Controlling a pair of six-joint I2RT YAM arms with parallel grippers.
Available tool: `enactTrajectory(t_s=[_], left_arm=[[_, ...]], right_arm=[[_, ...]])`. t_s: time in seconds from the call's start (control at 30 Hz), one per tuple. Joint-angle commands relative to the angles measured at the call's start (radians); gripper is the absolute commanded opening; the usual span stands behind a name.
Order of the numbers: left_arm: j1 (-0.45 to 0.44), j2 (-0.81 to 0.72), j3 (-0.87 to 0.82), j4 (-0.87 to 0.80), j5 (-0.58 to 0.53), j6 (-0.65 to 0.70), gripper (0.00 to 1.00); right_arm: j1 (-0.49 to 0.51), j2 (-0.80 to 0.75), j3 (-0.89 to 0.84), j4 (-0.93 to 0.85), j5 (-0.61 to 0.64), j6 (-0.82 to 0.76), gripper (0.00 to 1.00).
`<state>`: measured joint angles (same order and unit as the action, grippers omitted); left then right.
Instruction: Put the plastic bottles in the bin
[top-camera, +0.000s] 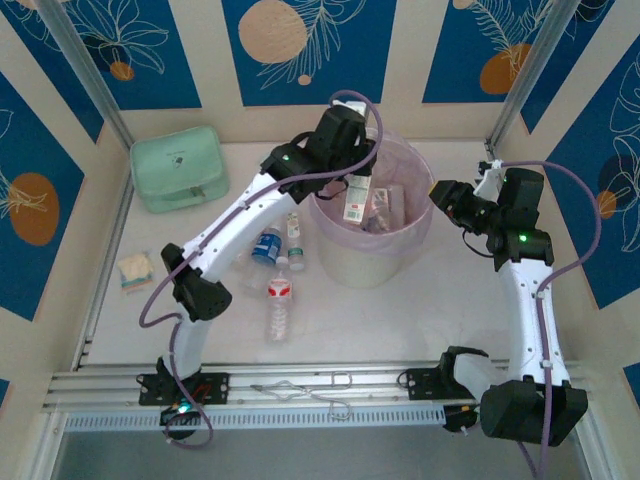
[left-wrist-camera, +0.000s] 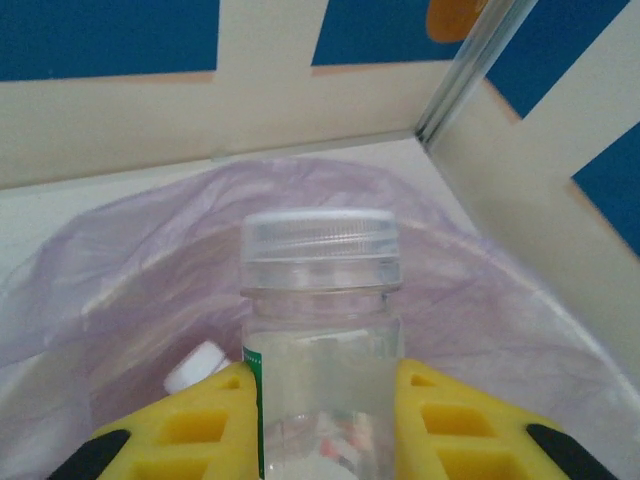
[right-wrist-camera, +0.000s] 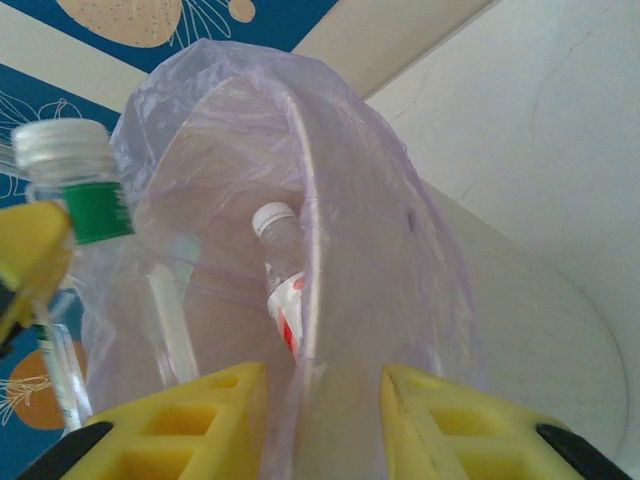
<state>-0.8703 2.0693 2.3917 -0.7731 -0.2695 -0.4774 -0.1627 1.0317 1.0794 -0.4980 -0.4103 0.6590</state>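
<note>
**Bottle held tilted over the bin's mouth**
The left tool (left-wrist-camera: 322, 388) is clamped on a clear, white-capped bottle (left-wrist-camera: 320, 300), cap toward the back wall and long axis closer to level than vertical. It hangs straight above the pink-lined bin (top-camera: 340, 262) near the counter's (top-camera: 400, 320) far edge. The right tool (right-wrist-camera: 325, 385) stands apart astride the rim. The bottle's label is green, with no legible writing.
</note>
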Motion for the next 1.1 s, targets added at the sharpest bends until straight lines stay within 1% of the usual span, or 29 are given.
enactTrajectory(t_s=[0.0,0.13,0.23,0.53,0.67,0.7,0.73,0.8,0.87,0.97,1.07], left_arm=[[-0.027,0.038,-0.096,-0.118,-0.026,0.040,0.00],[-0.028,0.033,-0.142,-0.074,-0.001,0.026,0.00],[-0.031,0.046,-0.161,-0.079,0.019,0.020,0.00],[-0.040,0.034,-0.367,-0.031,0.033,0.014,0.00],[-0.046,0.046,-0.414,-0.002,0.064,0.014,0.04],[-0.047,0.048,-0.422,0.005,0.068,0.013,0.07],[-0.047,0.049,-0.428,0.013,0.078,0.011,0.11],[-0.047,0.037,-0.432,0.032,0.097,0.010,0.25],[-0.047,0.013,-0.426,0.048,0.101,0.016,0.34],[-0.047,-0.024,-0.378,0.042,0.113,0.044,0.46],[-0.047,-0.061,-0.337,0.051,0.154,0.070,0.61]], right_arm=[[0.008,0.004,-0.013,0.015,-0.004,0.006,0.34],[0.011,0.015,-0.015,0.027,-0.007,0.011,0.35],[0.015,0.021,-0.015,0.023,-0.006,0.007,0.35],[0.022,0.028,-0.015,0.032,0.001,0.010,0.35],[0.032,0.031,-0.013,0.033,0.007,0.010,0.35],[0.033,0.033,-0.013,0.032,0.009,0.010,0.35],[0.035,0.033,-0.011,0.032,0.010,0.011,0.35],[0.040,0.034,-0.009,0.035,0.013,0.016,0.35],[0.047,0.034,-0.007,0.037,0.016,0.016,0.36],[0.054,0.034,-0.006,0.031,0.021,0.013,0.38],[0.055,0.029,-0.008,0.031,0.031,0.016,0.39]])
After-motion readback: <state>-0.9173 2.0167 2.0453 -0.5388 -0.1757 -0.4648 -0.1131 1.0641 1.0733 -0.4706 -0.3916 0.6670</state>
